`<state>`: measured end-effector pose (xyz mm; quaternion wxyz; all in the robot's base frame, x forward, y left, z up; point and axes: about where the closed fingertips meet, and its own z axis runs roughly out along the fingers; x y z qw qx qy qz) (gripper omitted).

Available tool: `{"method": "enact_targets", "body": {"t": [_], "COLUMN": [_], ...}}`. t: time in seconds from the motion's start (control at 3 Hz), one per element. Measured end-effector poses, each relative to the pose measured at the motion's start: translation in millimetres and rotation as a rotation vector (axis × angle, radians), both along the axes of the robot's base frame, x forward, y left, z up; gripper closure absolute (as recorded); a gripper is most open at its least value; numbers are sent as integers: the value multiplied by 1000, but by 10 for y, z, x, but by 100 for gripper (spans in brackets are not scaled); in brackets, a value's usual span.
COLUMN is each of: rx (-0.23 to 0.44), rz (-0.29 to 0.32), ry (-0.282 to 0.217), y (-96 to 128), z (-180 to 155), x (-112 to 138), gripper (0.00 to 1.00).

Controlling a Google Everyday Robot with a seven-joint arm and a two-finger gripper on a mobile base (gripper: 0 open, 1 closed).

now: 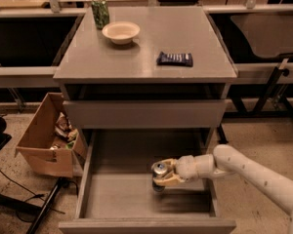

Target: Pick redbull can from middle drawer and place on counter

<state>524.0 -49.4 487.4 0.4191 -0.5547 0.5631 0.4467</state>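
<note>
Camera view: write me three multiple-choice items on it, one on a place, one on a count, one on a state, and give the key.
1. Where is the gripper?
A. Lifted high, near nothing.
B. In the middle drawer, at the redbull can.
C. Out of sight.

2. How many things are on the counter?
A. One.
B. Three.
C. Five.

3. How is the middle drawer?
A. Pulled open.
B. Shut.
C. Taken out altogether.

Key:
1 B, the gripper sits at the can, over the drawer's floor.
2 B, a green can, a bowl and a dark packet are on it.
3 A, it is drawn out and its grey floor lies in view.
</note>
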Motion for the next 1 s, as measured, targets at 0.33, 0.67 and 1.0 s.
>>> {"method": "enact_targets", "body": {"t": [0.33,0.67,1.0], "rx": [11,-15,-52], "rz": [32,58,91], "ry": [-49,-118,-185], "y": [-86,-47,175], "z": [1218,2426,3441], "x": [202,498,765], "gripper": [100,100,100]}}
